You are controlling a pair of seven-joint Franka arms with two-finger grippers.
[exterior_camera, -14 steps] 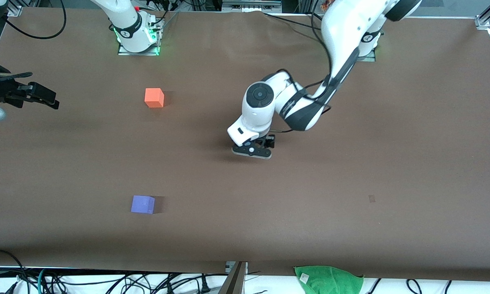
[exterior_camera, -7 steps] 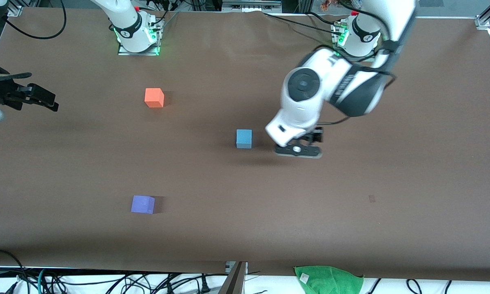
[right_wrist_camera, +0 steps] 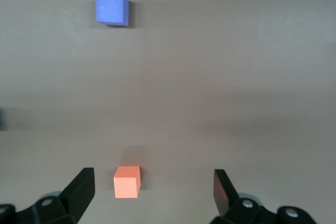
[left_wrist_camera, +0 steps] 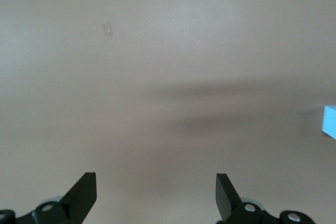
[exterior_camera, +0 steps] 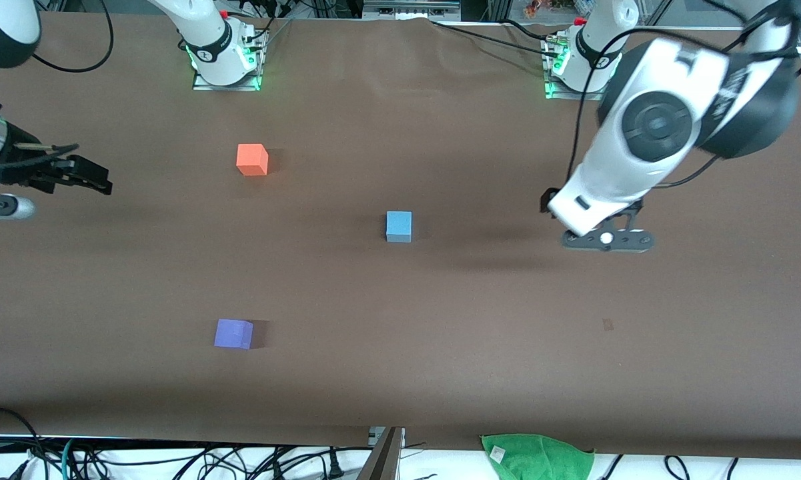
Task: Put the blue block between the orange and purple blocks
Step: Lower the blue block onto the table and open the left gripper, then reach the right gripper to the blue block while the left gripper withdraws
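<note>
Noting the layout first: the blue block (exterior_camera: 399, 225) sits free on the table (exterior_camera: 440, 347), nearer the front camera than the orange block (exterior_camera: 252, 159) and farther than the purple block (exterior_camera: 233, 333), but displaced from the line joining them toward the left arm's end. Our left gripper (left_wrist_camera: 155, 195) hangs empty with fingers spread wide over bare table, the blue block lying from it toward the right arm's end. The right gripper (right_wrist_camera: 152, 192), also wide and empty, waits above the orange block; we judge neither arm clearly closer.
</note>
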